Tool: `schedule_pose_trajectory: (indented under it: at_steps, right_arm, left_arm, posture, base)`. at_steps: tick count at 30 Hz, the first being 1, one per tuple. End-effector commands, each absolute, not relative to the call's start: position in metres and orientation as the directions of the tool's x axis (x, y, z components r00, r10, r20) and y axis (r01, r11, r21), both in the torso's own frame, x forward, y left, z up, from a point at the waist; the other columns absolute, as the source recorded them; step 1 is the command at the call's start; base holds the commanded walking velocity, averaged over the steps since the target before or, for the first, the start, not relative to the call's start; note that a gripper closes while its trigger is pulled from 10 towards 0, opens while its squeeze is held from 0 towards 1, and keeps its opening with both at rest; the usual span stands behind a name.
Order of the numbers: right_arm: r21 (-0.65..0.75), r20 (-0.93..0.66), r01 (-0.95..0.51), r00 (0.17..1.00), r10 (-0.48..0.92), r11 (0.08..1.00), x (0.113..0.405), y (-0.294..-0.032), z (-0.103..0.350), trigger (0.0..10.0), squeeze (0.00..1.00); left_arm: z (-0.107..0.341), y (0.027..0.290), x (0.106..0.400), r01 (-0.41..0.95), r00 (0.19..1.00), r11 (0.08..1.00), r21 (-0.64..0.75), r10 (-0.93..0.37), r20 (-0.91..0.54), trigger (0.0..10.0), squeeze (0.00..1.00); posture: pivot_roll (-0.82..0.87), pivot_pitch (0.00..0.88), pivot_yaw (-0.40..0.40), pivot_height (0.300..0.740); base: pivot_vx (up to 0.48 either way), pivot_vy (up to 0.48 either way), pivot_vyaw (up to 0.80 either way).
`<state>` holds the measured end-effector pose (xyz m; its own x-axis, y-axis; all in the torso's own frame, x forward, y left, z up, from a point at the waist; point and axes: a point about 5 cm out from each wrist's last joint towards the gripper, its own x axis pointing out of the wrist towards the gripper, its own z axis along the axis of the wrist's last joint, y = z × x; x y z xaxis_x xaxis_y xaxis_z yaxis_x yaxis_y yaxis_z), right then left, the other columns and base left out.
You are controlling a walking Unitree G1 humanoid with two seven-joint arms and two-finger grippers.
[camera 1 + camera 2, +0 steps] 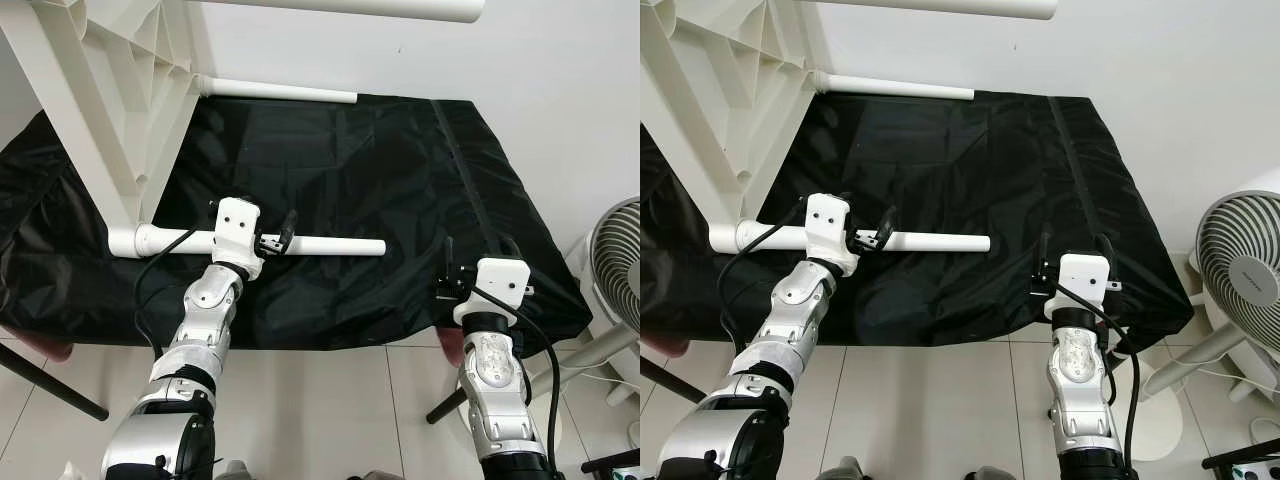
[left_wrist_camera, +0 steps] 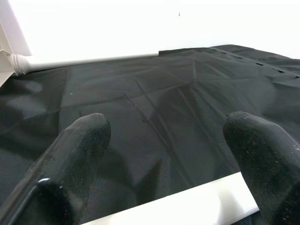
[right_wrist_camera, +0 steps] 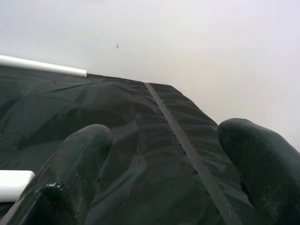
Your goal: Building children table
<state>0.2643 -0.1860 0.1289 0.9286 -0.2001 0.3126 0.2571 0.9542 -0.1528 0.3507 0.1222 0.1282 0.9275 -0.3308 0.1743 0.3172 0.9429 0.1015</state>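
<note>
our left gripper point(image 1: 276, 238) sat over the near white leg tube point(image 1: 330, 246), fingers spread apart along the tube, with no visible contact. in the left wrist view the two black fingertips point(image 2: 79, 140) stood wide apart and the tube ran across below them. our right gripper point(image 1: 478, 255) hovered just above the black sheet point(image 1: 340, 170) near its front right corner, fingers spread and holding nothing; in the right wrist view its fingertips point(image 3: 84, 150) framed bare black fabric and a seam line.

the near leg tube lay horizontally on the sheet, parallel to the front edge, its left end seated in a socket of the white table frame point(image 1: 100, 110). the frame stood tilted on its side over the sheet's left edge, its ribbed underside facing us. a second white leg tube point(image 1: 280, 91) projected from the frame along the sheet's back edge, close to the white wall point(image 1: 560, 90). a third tube point(image 1: 380, 8) crossed the top of the head view, above the sheet.

the sheet covered a low surface with dark legs point(image 1: 60, 385) on a tiled floor point(image 1: 340, 400). a white fan point(image 1: 615, 265) stood on the floor beyond the sheet's right edge.
</note>
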Motion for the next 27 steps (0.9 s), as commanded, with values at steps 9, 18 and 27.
schedule_pose_trajectory:
  at_steps: [9,18,27]
  right_arm:
    - [-0.156,0.301,0.258,0.932,-0.202,0.953,0.2642,-0.1864,0.1275,10.0,0.00]
    - [-0.157,0.298,0.254,0.933,-0.200,0.954,0.2642,-0.1858,0.1264,10.0,0.00]
    - [-0.156,0.294,0.255,0.934,-0.201,0.954,0.2633,-0.1858,0.1254,10.0,0.00]
  left_arm:
    - [0.1281,0.1257,0.3512,0.258,0.947,0.962,0.088,-0.270,0.172,10.0,0.00]
    - [0.1285,0.1260,0.3496,0.251,0.946,0.961,0.119,-0.269,0.181,10.0,0.00]
    - [0.1281,0.1251,0.3480,0.252,0.944,0.959,0.132,-0.274,0.186,10.0,0.00]
  posture:
    - [0.02,0.000,0.002,0.740]
    - [0.02,0.000,0.000,0.740]
    - [0.02,0.000,0.001,0.740]
  base:
    - [0.000,0.327,0.00]
    - [0.000,0.146,0.00]
    - [0.000,0.000,0.00]
